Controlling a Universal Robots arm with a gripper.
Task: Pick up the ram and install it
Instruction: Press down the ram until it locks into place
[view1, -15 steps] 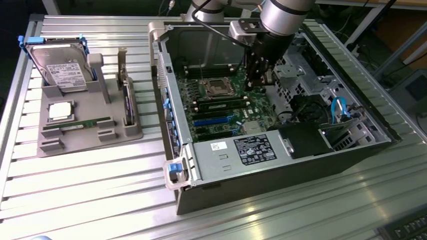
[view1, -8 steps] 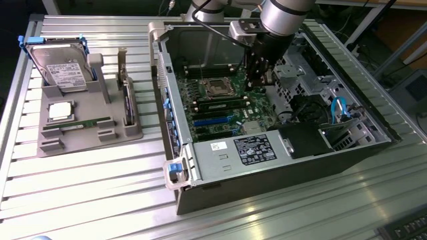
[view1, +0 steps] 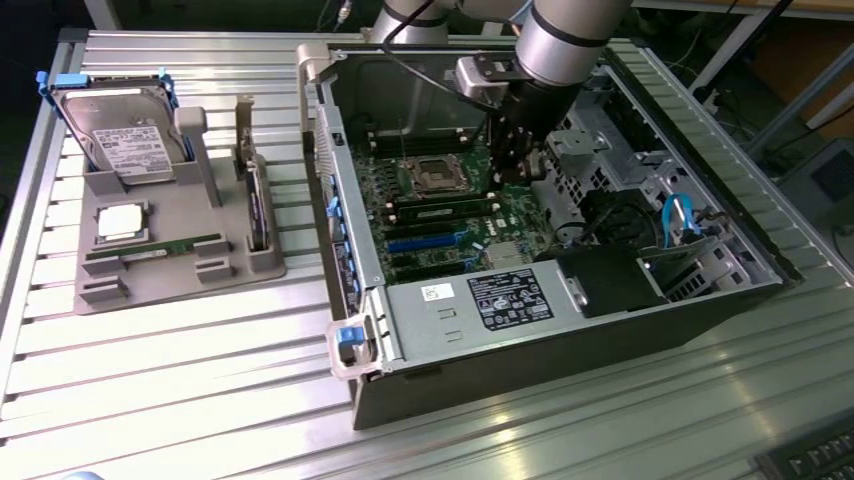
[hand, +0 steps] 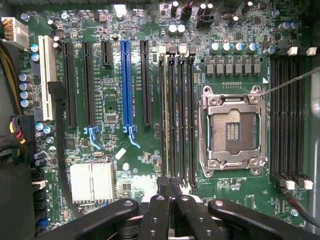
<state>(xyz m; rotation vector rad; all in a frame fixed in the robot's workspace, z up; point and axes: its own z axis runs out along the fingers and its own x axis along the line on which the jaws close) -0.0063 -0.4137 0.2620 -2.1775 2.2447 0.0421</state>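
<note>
Exterior view: An open case (view1: 534, 370) is seen lying on a slatted table (view1: 174, 380), with a grey tray (view1: 160, 285) beside it on the exterior view's left. One ram (view1: 154, 247) is seen flat in the tray, well apart from the arm. It lies just beside the processor (view1: 120, 222) and below the hard drive (view1: 127, 140). An upright card (view1: 250, 190) is held at the tray's case-side edge. The arm is reached down into the case, and the gripper (view1: 511, 165) is placed low over the board (view1: 454, 245), just to the exterior view's right of the socket (view1: 434, 175). A second green stick, the slot ram (view1: 438, 212), is seen standing in a memory slot between the socket and the blue slots. Its end is near the gripper.

Wrist view: The board is viewed straight down. The gripper (hand: 170, 186) is drawn fully closed. Its fingers (hand: 159, 210) are pressed together and nothing is seen between them. The tips are located over the end of the memory slots beside the socket (hand: 232, 131). The slot ram (hand: 163, 115) is seen edge-on as a thin yellow-green line in the slot farthest from the socket. Contact between tips and stick cannot be judged.
</note>
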